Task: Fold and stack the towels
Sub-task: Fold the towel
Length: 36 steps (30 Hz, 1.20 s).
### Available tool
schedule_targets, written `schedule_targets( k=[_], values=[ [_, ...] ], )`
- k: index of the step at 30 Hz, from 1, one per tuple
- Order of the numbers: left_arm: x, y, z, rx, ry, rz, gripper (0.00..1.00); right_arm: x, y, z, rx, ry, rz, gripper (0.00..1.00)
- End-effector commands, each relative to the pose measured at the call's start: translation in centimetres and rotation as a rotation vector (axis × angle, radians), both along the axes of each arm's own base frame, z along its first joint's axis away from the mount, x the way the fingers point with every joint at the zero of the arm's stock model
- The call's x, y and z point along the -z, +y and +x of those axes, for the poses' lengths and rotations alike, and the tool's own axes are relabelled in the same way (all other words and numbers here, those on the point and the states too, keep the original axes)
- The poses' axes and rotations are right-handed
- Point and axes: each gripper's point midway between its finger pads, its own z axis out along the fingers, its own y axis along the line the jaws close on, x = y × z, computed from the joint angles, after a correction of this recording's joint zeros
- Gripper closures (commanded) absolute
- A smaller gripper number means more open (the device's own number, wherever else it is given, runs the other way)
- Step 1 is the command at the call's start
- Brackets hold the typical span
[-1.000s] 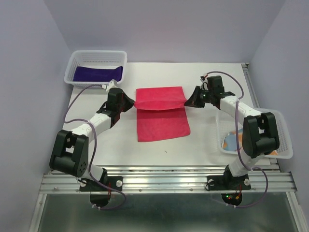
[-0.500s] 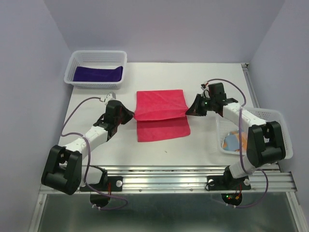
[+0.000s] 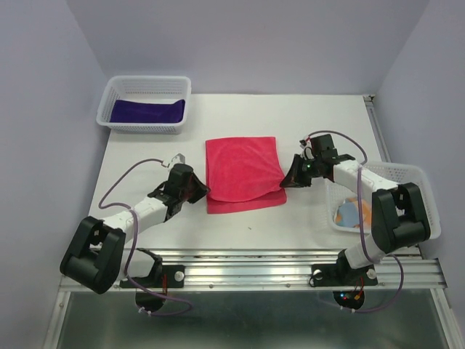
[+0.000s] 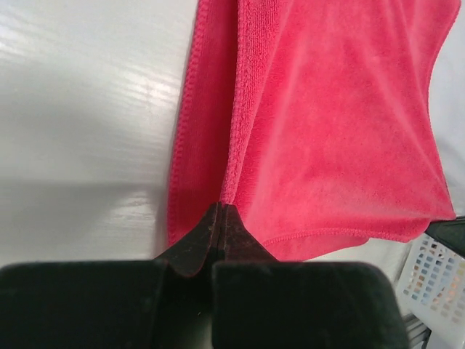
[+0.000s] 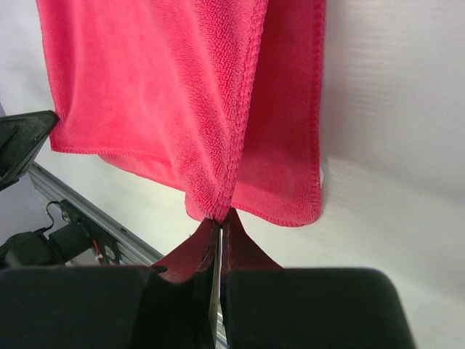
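Between my two grippers hangs the pink-red towel point(image 3: 242, 171), its upper layer lifted and sagging over the lower layer, which lies flat on the table point(image 3: 320, 116). I have the left gripper point(image 3: 203, 190) pinched tight on one corner of that upper layer and the right gripper point(image 3: 288, 177) pinched tight on the opposite corner; both wrist views show cloth caught right at the fingertips. Well beyond the left gripper, off to its left, a white mesh basket point(image 3: 145, 82) holds the purple towel point(image 3: 147, 110) lying flat. Just right of the right gripper, a second mesh basket point(image 3: 425, 190) holds a patterned towel point(image 3: 352, 212) in blue, orange and white, partly hidden by the arm.
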Motion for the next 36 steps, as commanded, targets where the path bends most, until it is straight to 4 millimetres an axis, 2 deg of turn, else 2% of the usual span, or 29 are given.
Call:
schedule_targets(
  k=[1,7,12,14,17,25,28,31,33,34,35,36],
  values=[
    [1.5,0.5,-1.2,-0.019,0.045,0.025,1.0,1.5,-0.4,-1.4,-0.012,0.047,-0.037,0.99],
    [2.1,1.6,-2.1,-0.039,0.073,0.076,1.0,3.0,-1.0,-2.2,-0.011,0.1,-0.077,0.99],
    [1.5,1.6,-2.3,-0.033,0.08,0.079,1.0,2.1,-0.7,-1.7,-0.007,0.087,-0.064,0.99],
    [0.6,1.5,-2.0,-0.024,0.064,0.082,1.0,1.4,-0.7,-1.5,-0.012,0.077,-0.065,0.99],
    [0.1,1.4,-2.0,-0.016,0.052,0.076,1.0,1.1,-1.2,-1.7,-0.01,0.064,-0.09,0.99],
    [1.3,1.2,-3.1,0.025,0.09,0.083,1.0,2.6,-1.6,-3.0,-0.007,0.11,-0.109,0.99],
    [2.6,1.0,-4.1,0.054,0.132,0.083,1.0,3.5,-1.9,-3.6,-0.01,0.135,-0.124,0.98],
    [3.4,1.1,-4.6,0.059,0.157,0.096,1.0,4.3,-2.2,-4.2,-0.011,0.162,-0.138,0.92],
    [3.7,1.0,-4.8,0.072,0.166,0.104,0.89,4.9,-2.5,-4.3,-0.002,0.177,-0.161,0.88],
    [4.0,1.1,-5.3,0.078,0.188,0.112,0.82,5.0,-2.7,-4.4,0.001,0.183,-0.17,0.8],
    [3.8,1.0,-5.2,0.085,0.186,0.117,0.75,5.1,-2.8,-4.4,0.002,0.186,-0.178,0.76],
    [3.9,1.3,-5.5,0.08,0.198,0.131,0.73,5.1,-2.8,-4.4,0.002,0.189,-0.18,0.66]
  ],
)
